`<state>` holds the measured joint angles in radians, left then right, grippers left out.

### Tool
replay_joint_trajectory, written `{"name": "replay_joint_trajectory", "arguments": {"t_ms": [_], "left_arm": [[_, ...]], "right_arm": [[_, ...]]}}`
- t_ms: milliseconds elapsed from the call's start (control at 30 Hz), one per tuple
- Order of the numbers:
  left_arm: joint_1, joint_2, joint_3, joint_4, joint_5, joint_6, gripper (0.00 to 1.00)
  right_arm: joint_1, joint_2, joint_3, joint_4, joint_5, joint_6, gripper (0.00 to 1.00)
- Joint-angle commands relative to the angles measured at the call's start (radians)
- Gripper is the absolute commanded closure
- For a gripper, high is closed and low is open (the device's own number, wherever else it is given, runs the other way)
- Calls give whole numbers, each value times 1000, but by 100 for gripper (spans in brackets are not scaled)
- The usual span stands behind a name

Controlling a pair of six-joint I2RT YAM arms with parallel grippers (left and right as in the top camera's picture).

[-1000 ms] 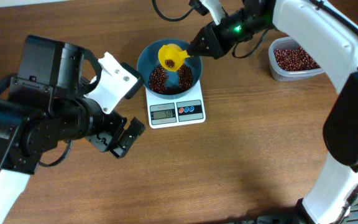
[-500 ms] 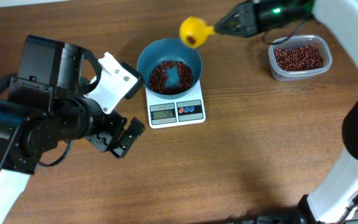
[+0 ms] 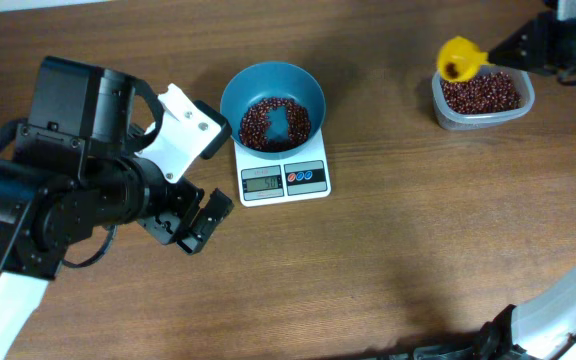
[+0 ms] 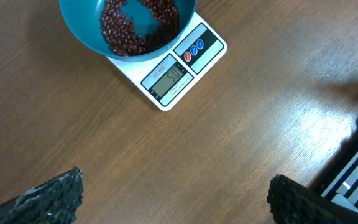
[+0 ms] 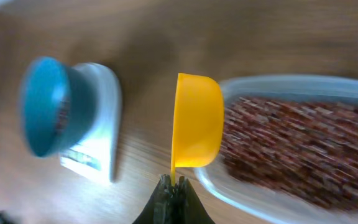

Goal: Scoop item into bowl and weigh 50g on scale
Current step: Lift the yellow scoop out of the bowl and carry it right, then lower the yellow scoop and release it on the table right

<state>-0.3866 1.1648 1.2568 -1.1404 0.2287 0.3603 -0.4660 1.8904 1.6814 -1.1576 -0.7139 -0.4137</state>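
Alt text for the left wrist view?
Teal bowl of red-brown beans sits on a white scale whose display appears to read 50, on a wooden table. The left hand is open and empty, dark fingertips at the bottom corners.

A brown wood-grain table [image 3: 388,250] fills the scene. Toward its far right corner sits a clear, rounded-square plastic tub [image 3: 473,123]. A small yellow scoop [image 3: 457,59] hangs over the tub's left rim, its cup tilted. The close view of both is blurred.
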Motion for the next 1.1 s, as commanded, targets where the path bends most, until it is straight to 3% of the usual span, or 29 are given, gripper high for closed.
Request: {"name": "replay_joint_trajectory", "arguments": {"t_ms": [0, 167, 333, 700, 800, 900, 967, 1067], "left_arm": [[-3, -13, 18, 2, 11, 15, 1], [-3, -13, 18, 2, 11, 15, 1], [-3, -13, 18, 2, 11, 15, 1], [-3, -13, 18, 2, 11, 15, 1], [-3, -13, 18, 2, 11, 15, 1], [-3, -13, 18, 2, 11, 15, 1], [-3, -13, 18, 2, 11, 15, 1], [-3, -13, 18, 2, 11, 15, 1]], "right_arm": [[-1, -97, 20, 20, 282, -58, 96], [81, -150, 20, 90, 597, -58, 96], [259, -150, 20, 91, 918, -58, 96], [320, -199, 23, 99, 994, 27, 96], [301, -268, 60, 97, 869, 165, 96], [205, -360, 68, 72, 531, 298, 96], [100, -415, 68, 3, 277, 318, 96], [-21, -452, 67, -158, 99, 314, 96]]}}
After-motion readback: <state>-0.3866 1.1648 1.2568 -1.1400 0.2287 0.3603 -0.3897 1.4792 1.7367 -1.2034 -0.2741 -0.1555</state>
